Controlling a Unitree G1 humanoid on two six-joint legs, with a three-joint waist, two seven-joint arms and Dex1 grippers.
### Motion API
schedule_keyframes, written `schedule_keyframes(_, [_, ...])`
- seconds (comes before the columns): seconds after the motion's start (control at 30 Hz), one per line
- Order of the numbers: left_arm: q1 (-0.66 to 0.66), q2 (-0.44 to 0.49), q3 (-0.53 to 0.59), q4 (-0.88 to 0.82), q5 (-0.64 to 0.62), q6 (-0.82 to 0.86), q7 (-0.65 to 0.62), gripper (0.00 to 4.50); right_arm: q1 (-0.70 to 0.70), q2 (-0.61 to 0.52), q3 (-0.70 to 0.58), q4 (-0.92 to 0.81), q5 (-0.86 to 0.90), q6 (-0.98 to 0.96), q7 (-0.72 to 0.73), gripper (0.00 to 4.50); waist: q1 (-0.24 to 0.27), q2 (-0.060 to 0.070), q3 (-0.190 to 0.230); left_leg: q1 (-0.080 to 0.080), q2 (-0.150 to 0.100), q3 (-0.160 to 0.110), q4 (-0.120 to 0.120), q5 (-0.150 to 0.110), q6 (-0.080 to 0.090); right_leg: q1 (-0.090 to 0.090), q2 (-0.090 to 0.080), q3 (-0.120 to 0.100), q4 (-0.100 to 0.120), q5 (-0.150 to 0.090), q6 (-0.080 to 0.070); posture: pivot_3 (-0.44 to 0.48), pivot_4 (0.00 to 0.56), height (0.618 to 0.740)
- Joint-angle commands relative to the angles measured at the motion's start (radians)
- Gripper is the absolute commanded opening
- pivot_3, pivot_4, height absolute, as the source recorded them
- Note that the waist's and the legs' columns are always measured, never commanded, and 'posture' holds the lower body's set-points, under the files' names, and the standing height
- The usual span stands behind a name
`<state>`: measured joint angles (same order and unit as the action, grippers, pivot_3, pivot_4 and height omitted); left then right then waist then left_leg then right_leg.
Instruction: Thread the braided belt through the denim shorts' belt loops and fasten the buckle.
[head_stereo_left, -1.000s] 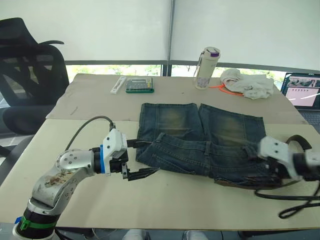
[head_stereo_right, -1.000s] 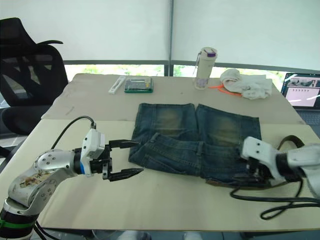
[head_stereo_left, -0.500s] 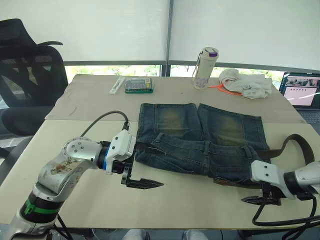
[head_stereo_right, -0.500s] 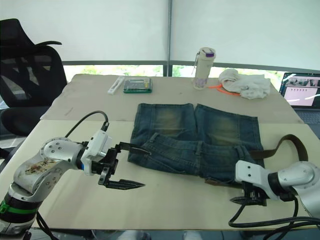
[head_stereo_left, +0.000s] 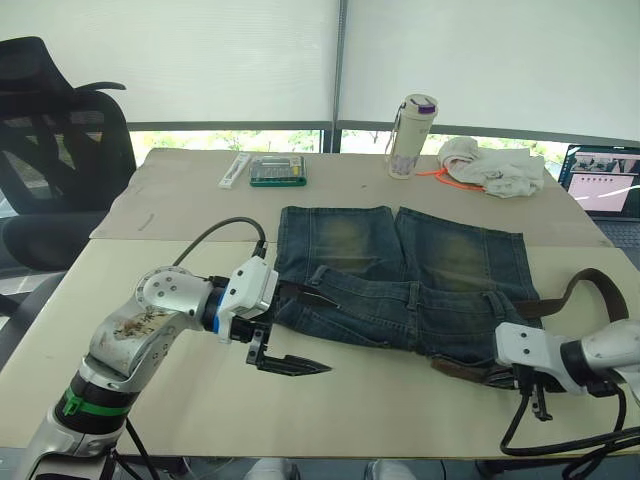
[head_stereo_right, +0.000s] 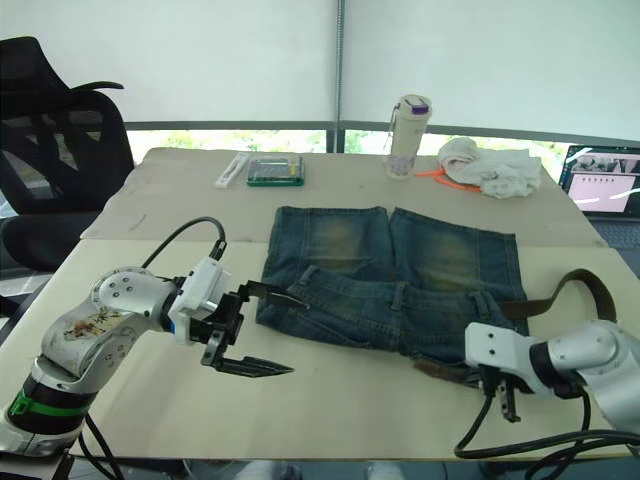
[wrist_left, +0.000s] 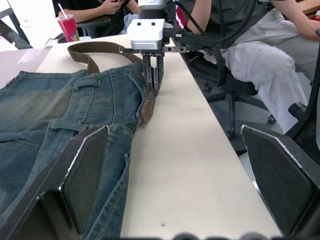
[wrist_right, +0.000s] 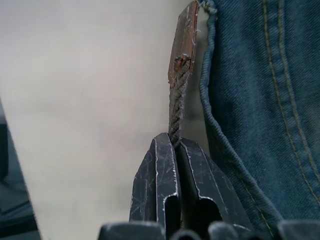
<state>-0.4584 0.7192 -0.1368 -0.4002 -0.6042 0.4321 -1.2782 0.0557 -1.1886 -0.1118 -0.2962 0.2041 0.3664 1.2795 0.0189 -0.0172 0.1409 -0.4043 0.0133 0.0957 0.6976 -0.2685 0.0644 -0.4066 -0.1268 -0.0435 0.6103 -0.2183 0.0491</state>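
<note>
Belt end pinched at the right, left gripper spread at the shorts' edge

At the lower left of the head view we see the left gripper (head_stereo_left: 300, 330) with its fingers spread wide — one over the near-left corner of the denim shorts (head_stereo_left: 400, 280), the other over the bare table (head_stereo_left: 150, 280). The shorts lie flat at centre frame, waistband toward us. At the lower right, the right gripper (wrist_left: 151, 82) has its fingers clenched on the tip of the braided belt (wrist_right: 177, 100), just beside the waistband's edge. From there the belt (head_stereo_left: 580, 285) arcs up and over at the far right. Toward the upper right we see a bottle (head_stereo_left: 411, 135), a white cloth bundle (head_stereo_left: 492, 167) and a laptop (head_stereo_left: 603, 183).
</note>
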Motion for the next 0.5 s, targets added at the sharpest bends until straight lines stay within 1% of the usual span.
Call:
schedule_keyframes(0.03, [-0.025, -0.052, -0.001, 0.018, -0.029, 0.006, 0.019, 4.50, -0.066, -0.004, -0.149, -0.059, 0.194, 0.097, 0.062, 0.03, -0.001, 0.000, 0.000, 0.000, 0.000, 0.000, 0.000, 0.000, 0.000, 0.000, 0.000, 0.000, 0.000, 0.000, 0.000, 0.000, 0.150, 0.737])
schedule_keyframes(0.07, [-0.029, -0.088, 0.003, 0.037, -0.050, 0.023, 0.041, 4.50, -0.101, 0.006, -0.161, -0.067, 0.236, 0.119, 0.059, 0.03, -0.001, 0.000, 0.000, 0.000, 0.000, 0.000, 0.000, 0.000, 0.001, 0.000, 0.000, 0.000, 0.000, 0.000, 0.000, 0.000, 0.150, 0.737])
schedule_keyframes(0.13, [-0.041, -0.150, 0.000, 0.071, -0.057, 0.035, 0.079, 4.50, -0.156, 0.025, -0.151, -0.065, 0.264, 0.129, 0.041, 0.03, -0.003, 0.000, 0.000, 0.001, 0.001, -0.001, 0.001, -0.002, 0.004, 0.001, 0.000, 0.000, 0.000, 0.000, 0.000, 0.000, 0.150, 0.737])
schedule_keyframes(0.17, [-0.048, -0.208, -0.001, 0.098, -0.057, 0.032, 0.118, 4.50, -0.189, 0.044, -0.135, -0.065, 0.281, 0.133, 0.031, 0.03, -0.002, -0.001, 0.000, 0.001, 0.001, -0.002, 0.001, -0.003, 0.004, 0.002, 0.000, -0.001, 0.000, 0.000, 0.000, 0.000, 0.150, 0.737])
schedule_keyframes(0.33, [-0.094, -0.434, -0.036, 0.238, 0.004, -0.014, 0.256, 4.50, -0.311, 0.128, -0.069, -0.054, 0.326, 0.171, -0.014, 0.03, 0.005, -0.001, 0.000, -0.001, -0.001, -0.003, 0.004, -0.002, 0.004, 0.002, 0.000, 0.000, 0.000, 0.000, 0.000, 0.000, 0.150, 0.737])
schedule_keyframes(0.4, [-0.110, -0.486, -0.057, 0.290, 0.041, -0.044, 0.267, 4.50, -0.340, 0.142, -0.044, -0.045, 0.309, 0.152, -0.014, 0.03, 0.008, -0.001, 0.000, -0.002, -0.001, -0.004, 0.006, -0.002, 0.004, 0.002, 0.000, 0.000, 0.000, 0.000, 0.000, 0.000, 0.150, 0.737])
schedule_keyframes(0.5, [-0.123, -0.523, -0.071, 0.326, 0.059, -0.068, 0.250, 4.50, -0.364, 0.154, -0.035, -0.047, 0.312, 0.149, -0.019, 0.03, 0.006, -0.001, 0.000, -0.002, -0.001, -0.004, 0.006, -0.003, 0.005, 0.002, 0.000, 0.000, 0.000, 0.000, 0.000, 0.000, 0.150, 0.737])
